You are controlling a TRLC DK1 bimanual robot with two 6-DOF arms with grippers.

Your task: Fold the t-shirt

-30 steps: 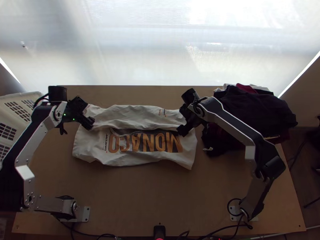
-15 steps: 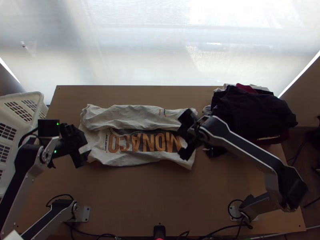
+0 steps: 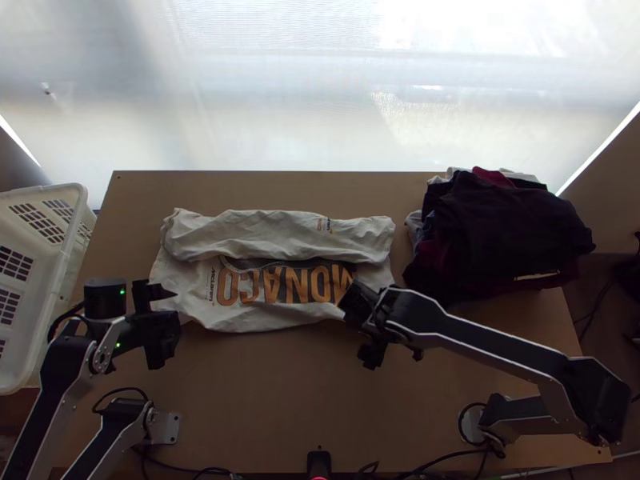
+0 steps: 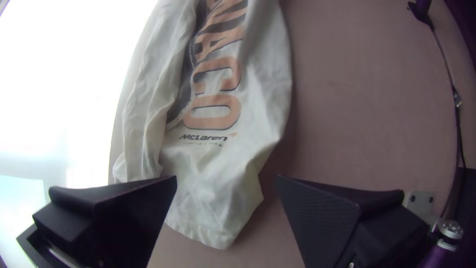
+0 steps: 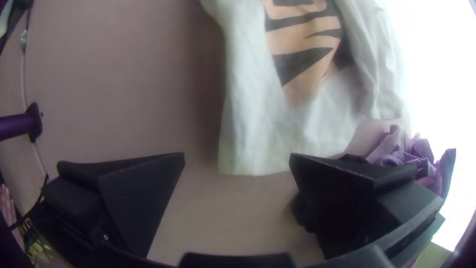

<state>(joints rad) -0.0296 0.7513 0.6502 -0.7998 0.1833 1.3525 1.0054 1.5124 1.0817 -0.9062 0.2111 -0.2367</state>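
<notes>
The white t-shirt (image 3: 264,232) lies lengthwise across the table, its far part folded over toward the middle and partly covering the dark printed panel. My left gripper (image 3: 170,318) stands open at the shirt's left end, near its lower left corner. In the left wrist view, the shirt's end (image 4: 208,198) shows between the spread fingers of the left gripper (image 4: 226,178). My right gripper (image 3: 352,332) is at the shirt's lower right corner. In the right wrist view, the right gripper (image 5: 237,156) is open, with the shirt's edge (image 5: 253,144) beyond its fingers.
A pile of dark, maroon and white clothes (image 3: 504,224) lies at the table's far right. A white basket (image 3: 60,320) stands beyond the left edge. Bare wood of the table (image 3: 272,392) stretches between the shirt and the near edge.
Both grippers have come from over the shirt's far part toward its near edge. The left one moved straight nearer; the shirt lies much as before.
</notes>
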